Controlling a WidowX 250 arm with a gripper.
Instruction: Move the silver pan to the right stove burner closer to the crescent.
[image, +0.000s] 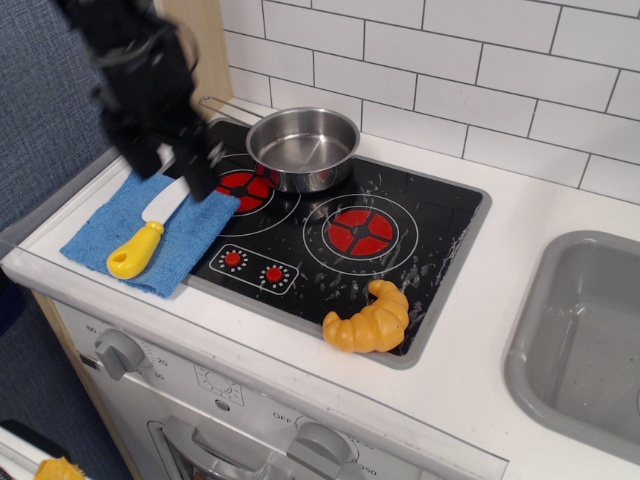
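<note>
The silver pan (303, 147) sits at the back of the cooktop, overlapping the far edge of the left burner (243, 187), its thin handle pointing back left. The right stove burner (360, 230), with white scuffs around it, is bare. The golden crescent (370, 320) lies at the cooktop's front edge, just in front of that burner. My gripper (180, 165) is blurred with motion, hanging over the cooktop's left edge, left of the pan and apart from it. Its fingers look empty, but the blur hides how they stand.
A yellow-handled white toy knife (143, 234) lies on a blue cloth (150, 232) left of the cooktop. Two small red knob dots (252, 266) sit at the front. A grey sink (585, 340) is at the right. A white tiled wall runs behind.
</note>
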